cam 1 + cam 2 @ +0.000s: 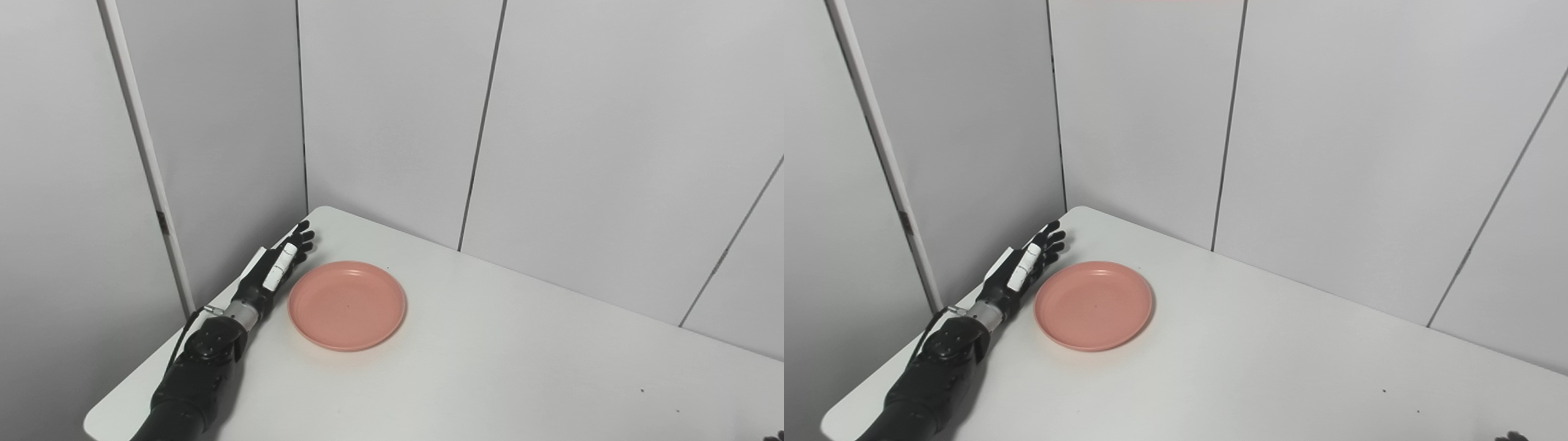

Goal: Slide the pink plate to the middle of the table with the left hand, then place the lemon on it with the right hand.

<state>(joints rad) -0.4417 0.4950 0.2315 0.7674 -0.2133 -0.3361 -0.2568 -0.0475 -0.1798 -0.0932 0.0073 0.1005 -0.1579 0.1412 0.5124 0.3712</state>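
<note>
- I see a plain salmon-pink plate.
- My left hand is black with a white strip.
- The table is white.
- The wall panels are pale grey.

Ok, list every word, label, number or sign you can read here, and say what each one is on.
None: no readable text in either view.
Plate: plain pink, no print.
Left hand: white patches on its back, no lettering can be made out.
Table and wall panels: bare, only tiny dark specks.

White table; grey wall panels behind, dark seams.
</note>
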